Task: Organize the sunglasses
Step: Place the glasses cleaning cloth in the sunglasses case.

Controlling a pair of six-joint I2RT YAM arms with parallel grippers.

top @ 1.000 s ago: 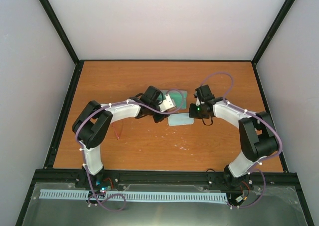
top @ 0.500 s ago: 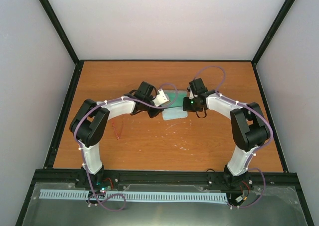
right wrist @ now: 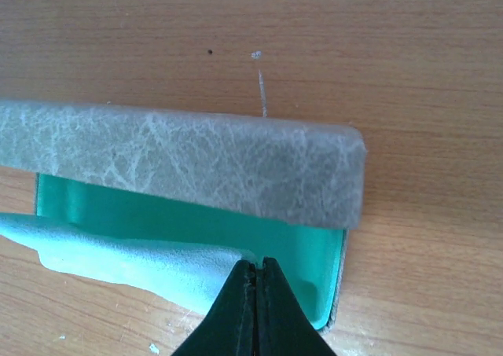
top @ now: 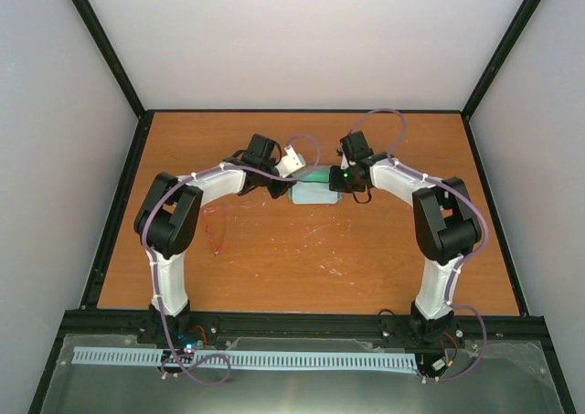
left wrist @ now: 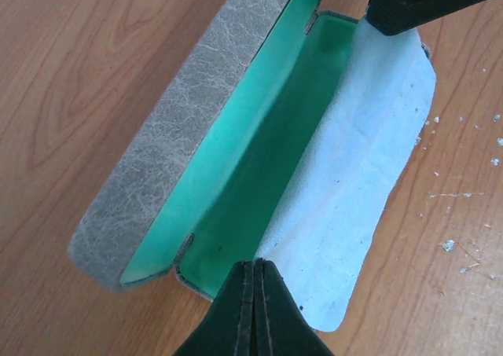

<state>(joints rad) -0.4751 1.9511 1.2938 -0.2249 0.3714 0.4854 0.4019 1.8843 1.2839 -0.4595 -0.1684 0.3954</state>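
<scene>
**Finishes at a glance**

The grey rectangular case (left wrist: 181,112): leather-like shell, matt, w/ pale crackled grain. Its green lining (left wrist: 259,159) is smooth w/ a faint sheen. The light blue square cloth (left wrist: 354,183): fine-weave fabric, matt, soft-looking. The orange-brown wooden table (left wrist: 71,73): smooth grain, semi-matt, white specks. The thin red-pink sunglasses (top: 216,238): translucent; rest too small to tell.

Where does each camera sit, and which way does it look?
Top: above and behind, looking down at the table; left arm and right arm show.
Left wrist: on the left arm, looking into the open grey case; left hand shows.
Right wrist: on the right arm, facing the case's end; right hand shows.
Both wrist views share case and blue cloth.
</scene>
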